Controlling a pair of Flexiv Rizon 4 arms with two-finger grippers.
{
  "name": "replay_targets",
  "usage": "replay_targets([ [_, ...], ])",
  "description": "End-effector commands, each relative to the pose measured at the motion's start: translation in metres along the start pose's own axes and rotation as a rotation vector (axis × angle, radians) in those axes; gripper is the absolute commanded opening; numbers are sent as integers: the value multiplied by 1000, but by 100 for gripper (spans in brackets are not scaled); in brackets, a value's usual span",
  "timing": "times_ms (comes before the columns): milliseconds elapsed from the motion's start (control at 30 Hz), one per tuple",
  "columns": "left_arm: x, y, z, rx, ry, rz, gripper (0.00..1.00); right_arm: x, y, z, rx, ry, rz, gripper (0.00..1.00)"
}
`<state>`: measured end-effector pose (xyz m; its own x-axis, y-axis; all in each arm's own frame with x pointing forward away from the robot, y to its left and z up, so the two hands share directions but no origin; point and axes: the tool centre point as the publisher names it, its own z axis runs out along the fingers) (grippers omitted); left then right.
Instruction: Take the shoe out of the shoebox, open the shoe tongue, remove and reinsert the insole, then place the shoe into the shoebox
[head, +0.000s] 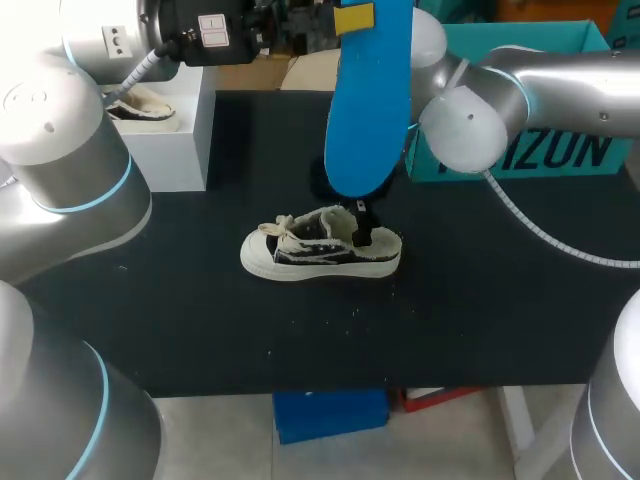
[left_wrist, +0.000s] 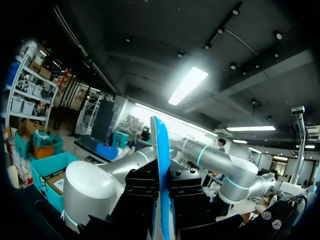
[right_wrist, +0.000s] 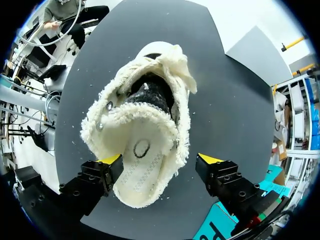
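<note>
Head view: the shoe (head: 320, 246) lies on its sole near the middle of the black desk (head: 480, 300), with its toe toward my left arm's side. The left hand (head: 354, 16) is up at the far edge and holds the blue insole (head: 368, 100) by its upper end. The insole hangs upright above the heel end of the shoe and apart from it. A yellow tip shows against the insole's face. The right hand (head: 362, 230) is low at the shoe's heel and mostly hidden behind the insole, so its opening cannot be judged here. A white shoebox (head: 172, 135) stands at the far left of the desk with a second shoe (head: 140, 106) inside it. A teal box (head: 530, 100) sits at the far right behind the right arm.

Left wrist view: the insole (left_wrist: 160, 170) stands edge-on, straight out along the left hand (left_wrist: 162, 200). The two black fingers (left_wrist: 142, 192) are pressed against its two faces, so the hand is closed narrowly on it.

Right wrist view: the right hand (right_wrist: 160, 161) is spread wide over the heel of the shoe (right_wrist: 145, 125), one yellow-tipped finger (right_wrist: 102, 172) on each side. One finger is just beside the fleecy collar and the other stands clear of it, so the hand grips nothing. The shoe's mouth is open and shows a pale footbed inside. The shoe rests on the desk (right_wrist: 235, 110).
</note>
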<state>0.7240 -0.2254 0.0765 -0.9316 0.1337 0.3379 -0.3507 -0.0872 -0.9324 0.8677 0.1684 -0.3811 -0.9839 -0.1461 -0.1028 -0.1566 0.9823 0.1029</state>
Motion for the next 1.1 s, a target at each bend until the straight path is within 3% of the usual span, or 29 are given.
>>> replay_targets([
  [33, 0, 0, 1, -1, -2, -1, 0, -9, 17, 7, 52, 15, -4, 92],
  [333, 0, 0, 1, -1, -2, -1, 0, -16, 31, 18, 49, 36, -17, 96],
  [533, 0, 0, 1, -1, -2, -1, 0, -16, 25, 23, 50, 46, -3, 89],
  [600, 0, 0, 1, -1, -2, -1, 0, -16, 24, 25, 47, 48, 3, 73],
  [700, 0, 0, 1, -1, -2, -1, 0, -16, 24, 25, 52, 45, 17, 0],
  [1100, 0, 0, 1, -1, -2, -1, 0, -16, 24, 25, 52, 45, 17, 0],
])
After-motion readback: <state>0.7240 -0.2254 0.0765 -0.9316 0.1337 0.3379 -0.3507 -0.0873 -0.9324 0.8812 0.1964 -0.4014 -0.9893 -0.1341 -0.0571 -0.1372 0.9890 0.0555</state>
